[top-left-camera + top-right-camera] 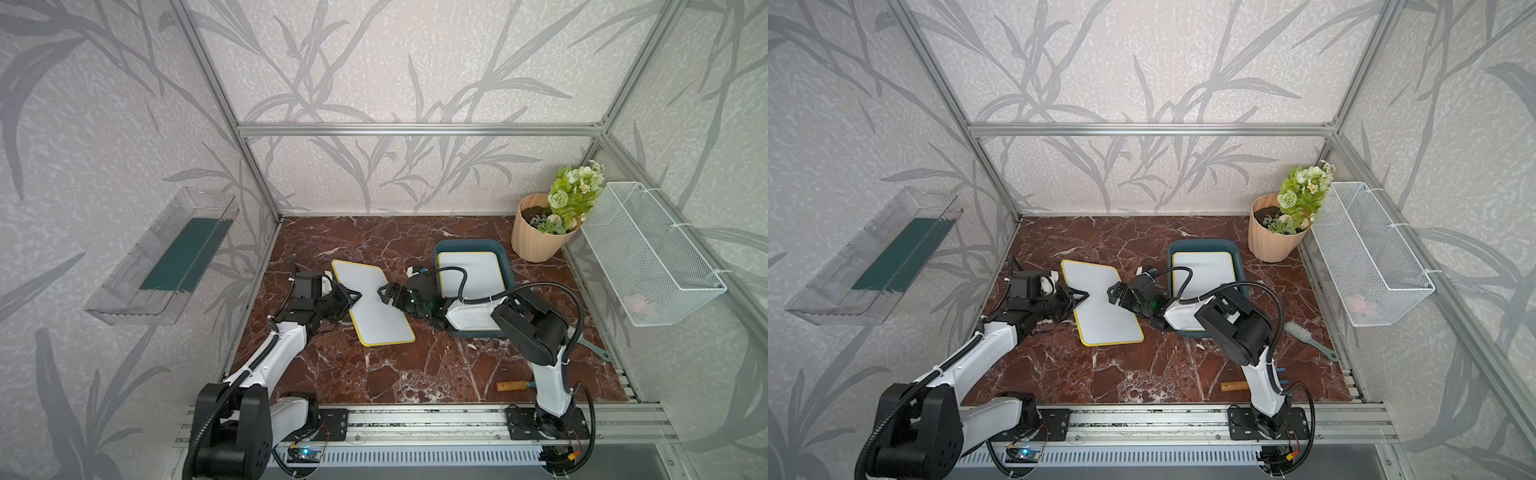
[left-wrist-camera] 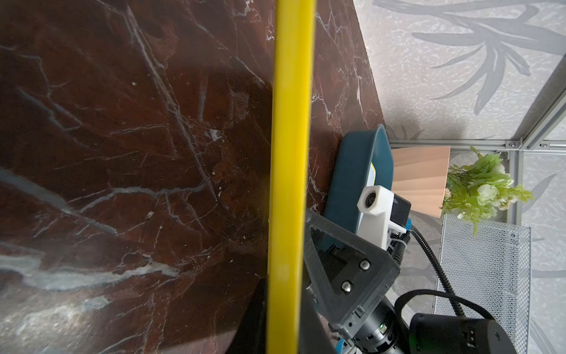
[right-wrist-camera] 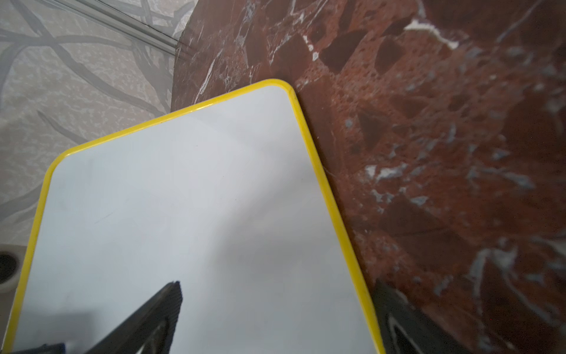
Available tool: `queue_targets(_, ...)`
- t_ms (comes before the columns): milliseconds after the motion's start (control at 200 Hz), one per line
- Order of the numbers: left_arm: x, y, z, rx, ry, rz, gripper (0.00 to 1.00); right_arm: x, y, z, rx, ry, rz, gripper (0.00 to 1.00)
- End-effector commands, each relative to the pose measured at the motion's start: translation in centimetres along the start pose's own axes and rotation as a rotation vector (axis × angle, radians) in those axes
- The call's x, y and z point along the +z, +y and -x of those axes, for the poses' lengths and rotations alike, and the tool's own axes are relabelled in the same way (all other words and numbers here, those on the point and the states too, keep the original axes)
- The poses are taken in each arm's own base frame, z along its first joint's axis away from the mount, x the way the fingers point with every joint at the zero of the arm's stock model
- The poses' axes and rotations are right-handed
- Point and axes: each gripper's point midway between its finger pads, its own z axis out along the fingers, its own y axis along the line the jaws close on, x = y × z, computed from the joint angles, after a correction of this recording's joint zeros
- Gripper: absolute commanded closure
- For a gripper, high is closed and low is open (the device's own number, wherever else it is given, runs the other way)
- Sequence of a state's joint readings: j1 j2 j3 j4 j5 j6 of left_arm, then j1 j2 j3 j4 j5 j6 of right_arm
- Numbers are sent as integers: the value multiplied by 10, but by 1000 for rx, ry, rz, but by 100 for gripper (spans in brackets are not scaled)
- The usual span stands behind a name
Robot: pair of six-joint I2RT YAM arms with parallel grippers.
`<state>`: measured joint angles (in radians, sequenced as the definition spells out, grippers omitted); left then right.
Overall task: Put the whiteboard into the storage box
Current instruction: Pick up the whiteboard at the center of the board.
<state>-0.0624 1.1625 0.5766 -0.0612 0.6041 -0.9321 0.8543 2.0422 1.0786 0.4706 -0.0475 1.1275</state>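
Now: L gripper (image 1: 356,296) pinches whiteboard (image 1: 374,318) edge; R gripper (image 1: 384,294) gapes astride opp. edge. Red marble counter (image 1: 374,374), leaf-print walls (image 1: 374,62).

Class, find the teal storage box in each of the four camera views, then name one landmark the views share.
In a top view: storage box right of centre, near the flower pot.
In a top view: right of centre again.
Left wrist: right of centre, behind the yellow edge.
Right wrist: not in view.
Shared landmark: the loose whiteboard, in all four.
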Motion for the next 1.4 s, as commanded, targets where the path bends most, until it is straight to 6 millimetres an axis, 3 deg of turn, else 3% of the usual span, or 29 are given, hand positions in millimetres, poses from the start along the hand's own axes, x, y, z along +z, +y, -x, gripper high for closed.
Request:
queue_targets(0,0,-8,7,27,-25,-35,85,-6,-96,-58,3,178,-314,1)
queue_targets(315,2,-6,12,44,-44,-23,99,-8,-77,-48,-60,149,-290,1)
queue_targets(450,1,-8,14,65,-51,-17,100,-13,-63,-40,-114,123,-274,1)
queue_targets(770,-9,-13,21,105,-80,20,100,-37,10,-9,-356,48,-183,1)
queue_targets(980,-17,-37,31,146,-99,-16,100,-78,68,20,-544,-5,-128,1)
queue_targets(1075,-22,-51,37,166,-111,-37,100,-98,81,32,-629,-39,-129,1)
queue_targets(1105,-24,-56,39,176,-115,-46,100,-113,93,39,-650,-76,-109,1)
queue_targets(1235,-33,-83,50,209,-139,-87,100,-148,98,62,-679,-137,-107,1)
queue_targets(1395,-39,-120,63,234,-150,-175,100,-186,85,88,-662,-178,-118,1)
